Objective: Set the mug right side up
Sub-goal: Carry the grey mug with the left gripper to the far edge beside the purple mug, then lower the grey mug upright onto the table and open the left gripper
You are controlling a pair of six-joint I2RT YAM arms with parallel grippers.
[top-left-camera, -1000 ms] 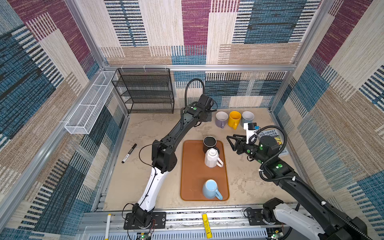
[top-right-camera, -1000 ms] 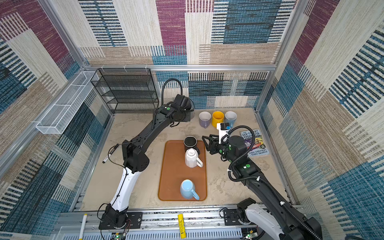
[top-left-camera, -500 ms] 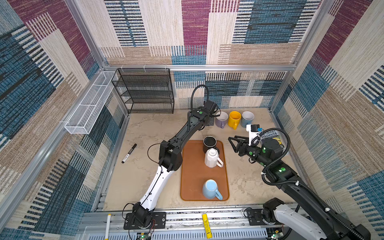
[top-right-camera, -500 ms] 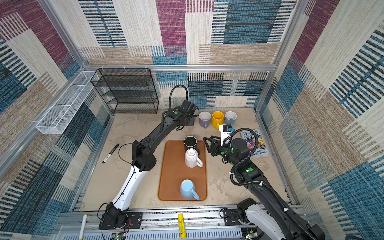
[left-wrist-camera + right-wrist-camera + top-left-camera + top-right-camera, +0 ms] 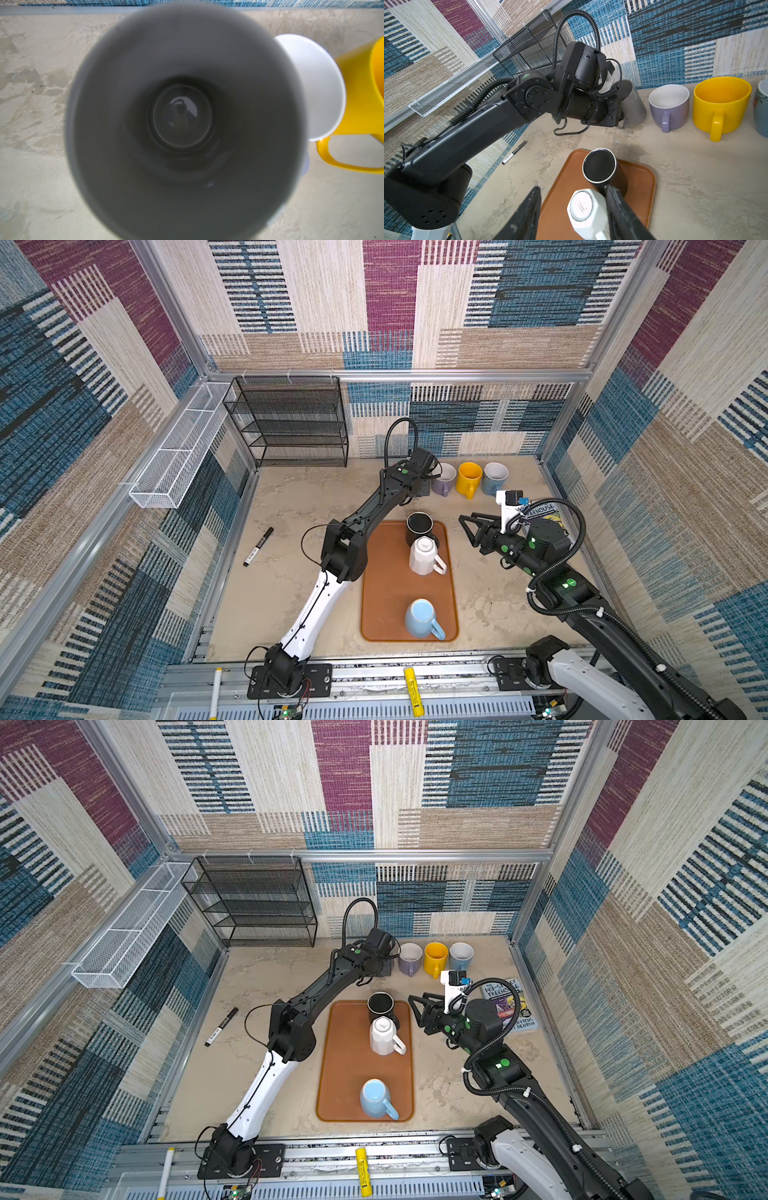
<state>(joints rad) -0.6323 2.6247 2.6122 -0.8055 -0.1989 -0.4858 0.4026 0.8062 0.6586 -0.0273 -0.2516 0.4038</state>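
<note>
On the left wall hangs a white wire basket (image 5: 178,456), and next to it a black mesh shelf (image 5: 291,423) stands at the back. A black marker (image 5: 258,546) lies alone on the table (image 5: 299,497). The left arm reaches far back, and the left fingers (image 5: 616,118) are closed on the grey mug (image 5: 633,104). In the right wrist view this mug is tilted with its mouth up, low over the table and just beside the purple mug (image 5: 444,479) – I cannot tell if it touches the table or that mug. The left wrist view looks right down inside it. In both top views the arm hides most of it. In the middle lies a brown tray (image 5: 386,614) with three mugs on it, all upside down: a black mug (image 5: 419,526) at the back, a white mug (image 5: 424,556) right next to it, and a light blue mug (image 5: 420,616) near the front. Along the back wall, after the purple mug, stand a yellow mug (image 5: 468,477) and a blue-grey mug (image 5: 494,477), mouths up. The right fingers (image 5: 471,531) are apart and hold nothing – they hang over the table just right of the tray, pointing at the black and white mugs. A book (image 5: 544,512) lies flat behind them.
</note>
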